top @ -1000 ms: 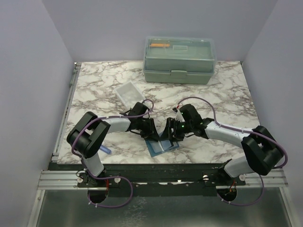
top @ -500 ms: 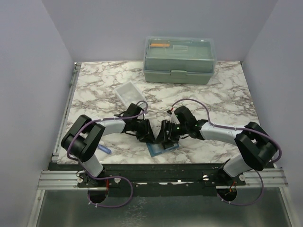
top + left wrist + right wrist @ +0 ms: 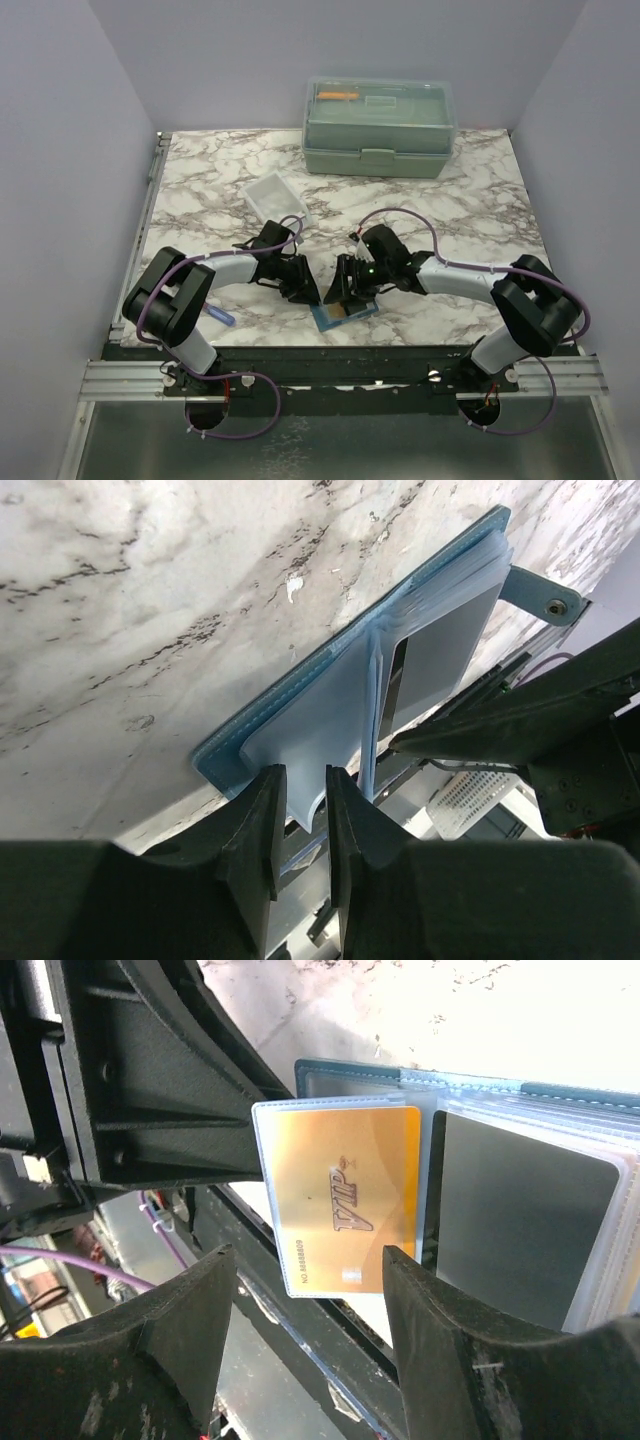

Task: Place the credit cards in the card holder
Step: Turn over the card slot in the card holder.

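Top view, card holder: the blue card holder lies open on the marble surface, close to the near edge, between the two arms.
Top view, tools: the left tool and the right tool meet just over it. Their jaws are too small to read here.
Left wrist, left tool: its jaws stand a little apart by a clear sleeve leaf of the card holder, not clenched on it.
Left wrist, cards: a dark card sits in a sleeve further in.
Right wrist, right tool: its jaws stand wide apart, released. The gold card shows between them, and we see no finger pressing it.
Right wrist, gold card: clear plastic borders it, so we judge it mostly inside the sleeve, just beside the dark card.
Handling, cards: they look light, stiff and slick. We would grip one by its edges or push its trailing edge.
Handling, card holder: it looks light and floppy, with thin sleeves that buckle. We would pinch a leaf near its free edge and keep the cover down, or it may slide on the smooth surface.
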`<state>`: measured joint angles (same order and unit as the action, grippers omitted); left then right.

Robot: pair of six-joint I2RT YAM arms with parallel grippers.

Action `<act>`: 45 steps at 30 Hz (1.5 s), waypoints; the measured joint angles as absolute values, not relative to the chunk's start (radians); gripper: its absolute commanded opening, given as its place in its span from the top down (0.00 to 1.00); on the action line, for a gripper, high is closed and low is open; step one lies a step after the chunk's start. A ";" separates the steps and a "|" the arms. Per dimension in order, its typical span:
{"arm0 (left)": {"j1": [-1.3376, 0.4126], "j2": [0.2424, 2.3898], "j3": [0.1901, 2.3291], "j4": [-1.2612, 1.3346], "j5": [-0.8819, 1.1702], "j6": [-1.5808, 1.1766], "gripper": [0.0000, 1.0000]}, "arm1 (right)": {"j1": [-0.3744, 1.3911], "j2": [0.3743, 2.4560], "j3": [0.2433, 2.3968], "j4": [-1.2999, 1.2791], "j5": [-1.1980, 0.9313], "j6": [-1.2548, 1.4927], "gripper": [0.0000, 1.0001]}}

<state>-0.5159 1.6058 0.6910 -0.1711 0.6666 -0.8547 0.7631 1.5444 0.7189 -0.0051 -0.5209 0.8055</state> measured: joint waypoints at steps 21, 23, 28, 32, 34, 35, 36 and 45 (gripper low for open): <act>-0.516 1.597 0.683 -0.177 0.667 -0.853 0.74 | 0.922 1.638 0.948 -0.352 -0.138 0.706 0.38; -0.516 1.594 0.681 -0.178 0.667 -0.852 0.74 | 0.924 1.638 0.948 -0.359 -0.134 0.706 0.45; -0.516 1.593 0.678 -0.183 0.667 -0.852 0.74 | 0.924 1.635 0.948 -0.368 -0.124 0.706 0.48; -0.516 1.590 0.678 -0.183 0.667 -0.852 0.74 | 0.924 1.625 0.948 -0.373 -0.111 0.709 0.50; -0.516 1.589 0.678 -0.183 0.667 -0.852 0.74 | 0.924 1.615 0.948 -0.379 -0.099 0.714 0.51; -0.516 1.589 0.678 -0.183 0.667 -0.852 0.74 | 0.924 1.608 0.948 -0.384 -0.094 0.715 0.51; -0.516 1.589 0.678 -0.183 0.667 -0.851 0.74 | 0.924 1.601 0.948 -0.388 -0.089 0.716 0.51; -0.516 1.568 0.678 -0.192 0.666 -0.845 0.69 | 0.924 1.575 0.947 -0.406 -0.056 0.718 0.55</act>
